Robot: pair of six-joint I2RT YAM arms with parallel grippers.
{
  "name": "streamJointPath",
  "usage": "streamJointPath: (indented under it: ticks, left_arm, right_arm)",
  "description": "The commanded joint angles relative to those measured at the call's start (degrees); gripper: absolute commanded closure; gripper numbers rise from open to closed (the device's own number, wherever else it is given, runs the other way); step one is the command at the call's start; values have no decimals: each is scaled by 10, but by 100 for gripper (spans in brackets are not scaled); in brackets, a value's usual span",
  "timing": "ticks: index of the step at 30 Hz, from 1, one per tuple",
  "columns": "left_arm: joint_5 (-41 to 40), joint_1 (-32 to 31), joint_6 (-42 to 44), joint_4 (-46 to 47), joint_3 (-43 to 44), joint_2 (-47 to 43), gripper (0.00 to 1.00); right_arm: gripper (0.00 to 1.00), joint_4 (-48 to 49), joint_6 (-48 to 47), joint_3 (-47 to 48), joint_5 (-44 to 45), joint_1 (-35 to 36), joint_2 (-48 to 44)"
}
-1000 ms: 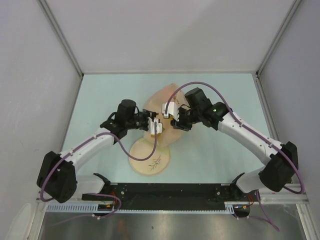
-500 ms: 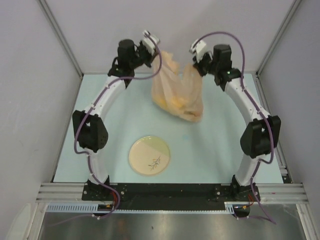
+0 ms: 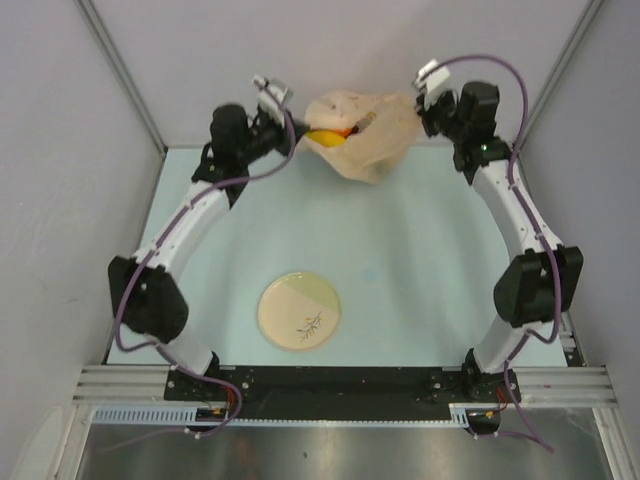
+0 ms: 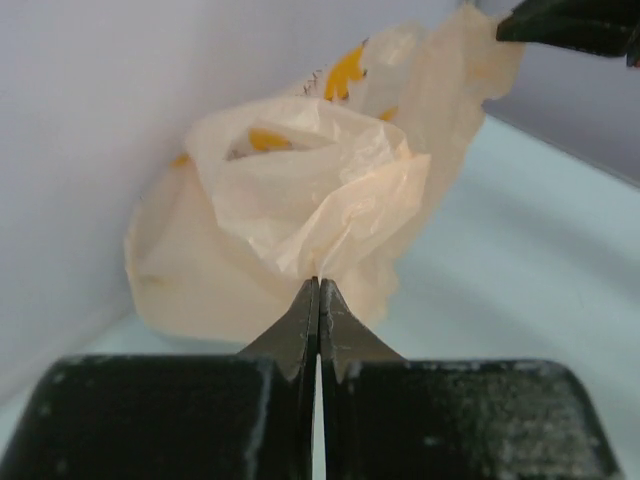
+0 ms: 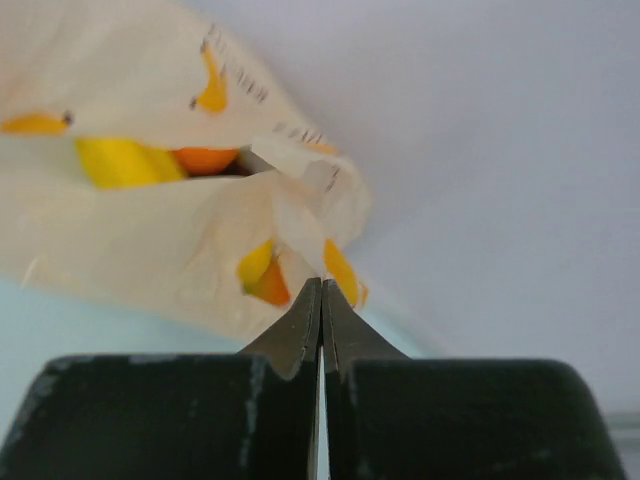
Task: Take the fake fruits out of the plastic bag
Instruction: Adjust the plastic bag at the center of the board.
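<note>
Both the left claw and the right claw, each pinched tight on the thin crinkly peach-beige plastic bag, now hold it at twelve o'clock, tipped flatter than half a second ago, so the glossy yellow-orange fake fruits at its mouth may soon spill.

Cream plate with twig drawing on pale table.
</note>
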Motion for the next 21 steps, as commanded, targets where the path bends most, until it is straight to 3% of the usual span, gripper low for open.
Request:
streamJointPath:
  ticks: [1, 2, 3, 5, 7, 8, 11, 15, 17, 21]
  left_arm:
    - [-23, -15, -44, 78, -219, -134, 99]
    - [-29, -20, -50, 76, -253, -163, 94]
    - [-25, -23, -50, 64, -303, -171, 76]
    - [-16, -33, -44, 42, -334, -186, 62]
    - [-15, -34, -66, 37, -363, -197, 52]
    - [-12, -35, -66, 42, -371, -205, 49]
    - [-21, -41, -38, 41, -379, -236, 39]
    - [-35, -44, 7, 10, -375, -277, 24]
    - [-10, -45, 30, -1, -374, -289, 22]
    - [29, -68, 50, -1, -389, -296, 20]
  right_arm:
    - [100, 4, -102, -193, -13, 34, -132]
    - [100, -7, -112, -262, -10, 40, -149]
    - [100, -31, -118, -289, -8, 51, -163]
    - [95, -57, -117, -332, -1, 58, -190]
    - [70, -77, -92, -357, 11, 64, -208]
    - [52, -78, -75, -357, 18, 67, -219]
    - [31, -69, -40, -355, 37, 97, -275]
    - [24, -97, -38, -352, 65, 177, -336]
    - [24, -96, -11, -352, 81, 215, -346]
    - [29, -66, 74, -352, 84, 225, -312]
